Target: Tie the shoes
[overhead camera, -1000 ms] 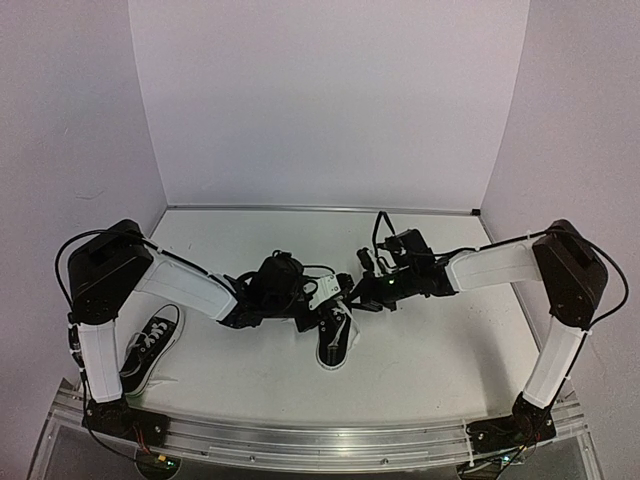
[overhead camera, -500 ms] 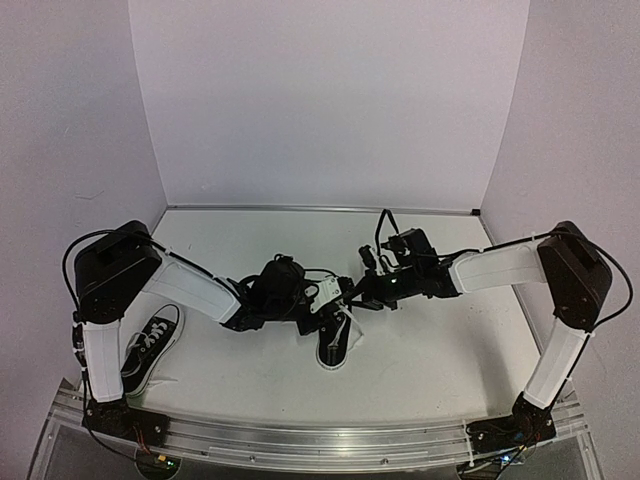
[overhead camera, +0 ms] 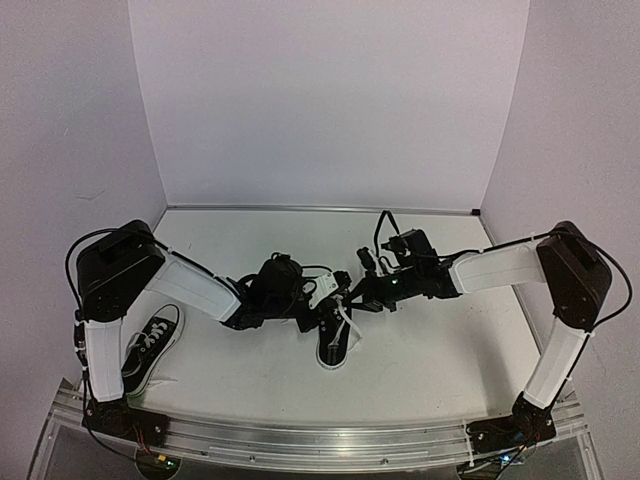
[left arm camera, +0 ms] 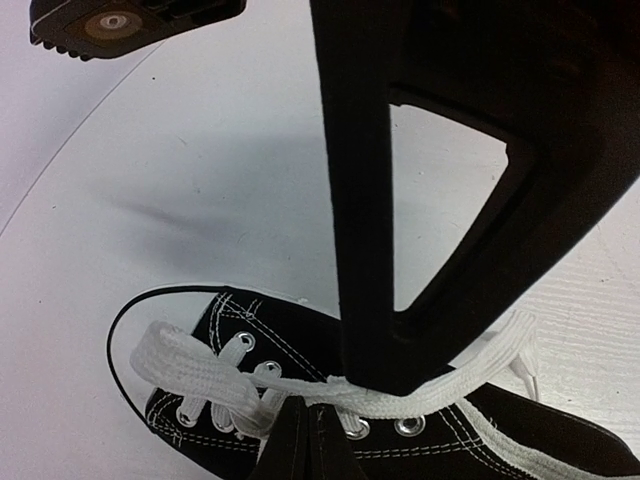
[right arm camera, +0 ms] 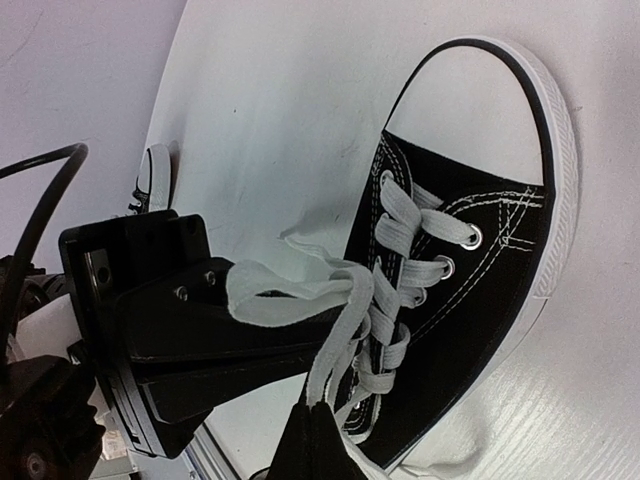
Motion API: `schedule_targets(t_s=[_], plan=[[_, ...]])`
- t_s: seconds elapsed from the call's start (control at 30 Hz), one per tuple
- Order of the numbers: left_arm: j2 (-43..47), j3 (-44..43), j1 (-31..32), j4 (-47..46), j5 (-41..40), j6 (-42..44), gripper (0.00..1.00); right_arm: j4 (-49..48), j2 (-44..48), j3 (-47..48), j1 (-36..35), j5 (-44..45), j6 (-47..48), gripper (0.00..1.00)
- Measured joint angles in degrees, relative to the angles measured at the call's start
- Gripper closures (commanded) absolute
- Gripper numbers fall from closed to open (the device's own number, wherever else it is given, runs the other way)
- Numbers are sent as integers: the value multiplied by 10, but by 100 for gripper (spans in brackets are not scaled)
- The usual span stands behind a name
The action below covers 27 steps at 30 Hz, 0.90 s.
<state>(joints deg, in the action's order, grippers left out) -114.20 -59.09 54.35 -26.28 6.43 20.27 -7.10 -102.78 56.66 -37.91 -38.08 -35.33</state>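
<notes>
Shoes (overhead camera: 335, 340) black, laces (right arm camera: 400, 215) white, toe cap (right arm camera: 470, 100) white, stitching (right arm camera: 500, 215) white; arms (overhead camera: 190, 285) black-and-white; table (overhead camera: 420, 350) white

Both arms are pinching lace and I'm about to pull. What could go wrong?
Nothing pins the shoe down, so pulling the lace may drag or tip it. The left gripper and right gripper are shut only at their tips; the lace could slip out. They sit close and might collide.
</notes>
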Motion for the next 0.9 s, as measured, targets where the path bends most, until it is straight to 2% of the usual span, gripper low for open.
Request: schedule_targets(t_s=[0.2,0.6,0.8,0.9], plan=[[-5,0,0,-12,15,-10,100,-16,-7,0,0,-11,-10,99],[-13,0,-2,-38,36,-23,100,-45,-16,-14,6,-27,-25,75],[-13,0,-2,-38,36,-23,100,-44,8,-44,40,-28,-25,74],[-13,0,-2,-37,36,-23,100,-46,22,-47,62,-24,-25,78]])
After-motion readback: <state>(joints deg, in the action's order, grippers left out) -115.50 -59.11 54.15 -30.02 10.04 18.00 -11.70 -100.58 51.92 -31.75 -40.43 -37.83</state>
